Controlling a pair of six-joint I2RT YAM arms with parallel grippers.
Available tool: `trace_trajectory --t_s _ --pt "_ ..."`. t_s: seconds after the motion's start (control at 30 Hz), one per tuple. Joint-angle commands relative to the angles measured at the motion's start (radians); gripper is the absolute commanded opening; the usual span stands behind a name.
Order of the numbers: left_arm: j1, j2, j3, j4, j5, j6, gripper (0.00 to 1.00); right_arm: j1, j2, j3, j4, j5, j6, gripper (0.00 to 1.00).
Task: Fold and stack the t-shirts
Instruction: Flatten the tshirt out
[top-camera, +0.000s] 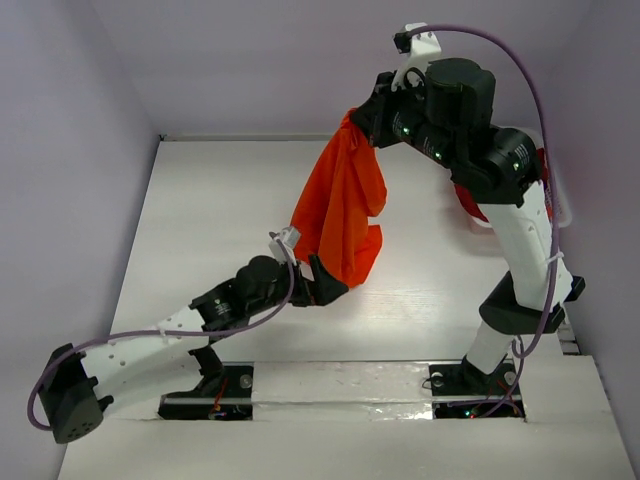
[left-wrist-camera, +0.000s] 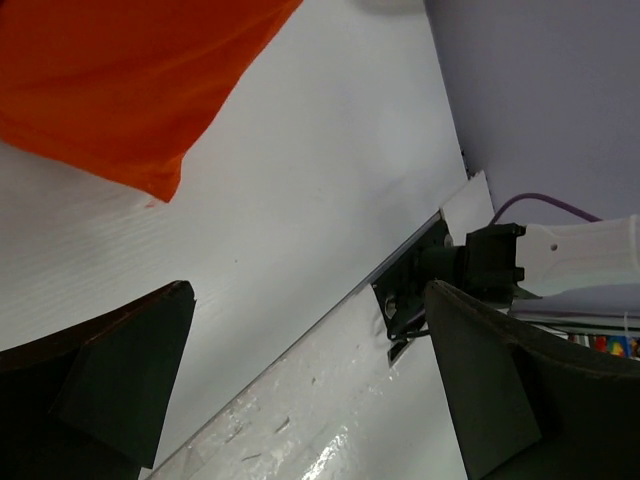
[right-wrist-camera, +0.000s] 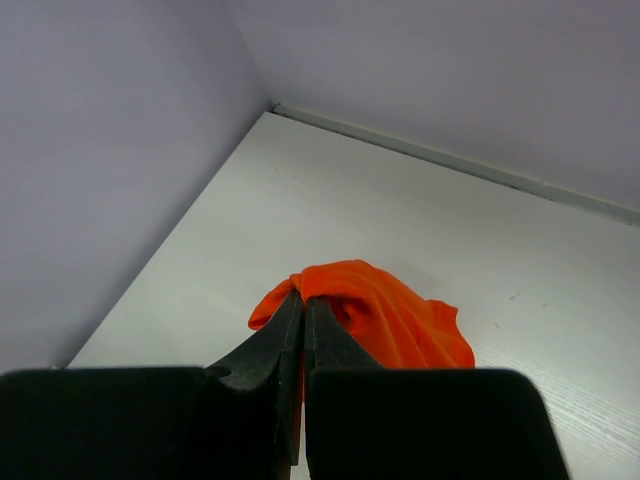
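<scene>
White table (top-camera: 200, 220) beneath hanging orange t-shirt (top-camera: 340, 205)

The orange t-shirt (top-camera: 340, 200) hung just ahead of the left gripper (top-camera: 330, 282), blocking passage; open table (top-camera: 215, 215) lay below and beside it.

The orange t-shirt (top-camera: 340, 205) pinched in the right gripper (right-wrist-camera: 303, 300) was soft, matt cloth, hanging in loose folds below fingers (right-wrist-camera: 270, 350) of matt black plastic. Under the left gripper (left-wrist-camera: 310, 365), the white table (top-camera: 200, 230) showed a fine lined grain with a dull sheen, while the front strip (left-wrist-camera: 330, 430) just behind that gripper was glossy and lightly scuffed. The walls (right-wrist-camera: 120, 150) beyond the right gripper were plain, smooth and matt.
</scene>
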Motion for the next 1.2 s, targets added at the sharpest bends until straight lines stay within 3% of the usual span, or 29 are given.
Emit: trace_trajectory --t_s 0.0,0.23,0.37,0.57,1.17 --pt "-0.091 0.022 0.039 0.085 -0.232 -0.007 0.99 0.008 -0.056 0.040 0.085 -0.015 -0.029 0.00" --pt "-0.155 0.114 0.016 0.059 -0.371 -0.053 0.99 0.008 -0.076 0.035 0.080 -0.011 -0.045 0.00" --pt "-0.174 0.132 0.004 0.009 -0.516 -0.121 0.99 0.008 -0.093 0.017 0.089 -0.005 -0.048 0.00" --pt "-0.209 0.247 0.070 -0.073 -0.664 -0.139 0.99 0.008 -0.107 -0.015 0.089 -0.008 -0.046 0.00" --pt "-0.263 0.416 0.122 0.036 -0.693 -0.147 0.99 0.008 -0.152 -0.138 0.137 -0.012 -0.042 0.00"
